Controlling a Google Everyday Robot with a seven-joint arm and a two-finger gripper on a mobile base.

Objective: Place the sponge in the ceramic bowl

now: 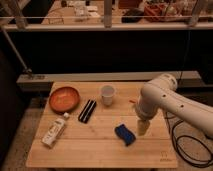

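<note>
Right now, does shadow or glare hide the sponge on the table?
Camera view: dim, warm light, no glare; the dark sponge stands out on the pale table; the gripper hangs close beside it; the ceramic bowl is evenly lit.

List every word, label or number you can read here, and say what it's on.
No text is readable.
White bottle: label print too blurred.
Table, front right corner: small mark, too small to read.
Gripper, just right of the sponge: no marking visible.

No text is readable; the corner mark (161, 160) on the table (100, 150), near the claw (143, 127) beside the sponge (125, 134), is illegible.
</note>
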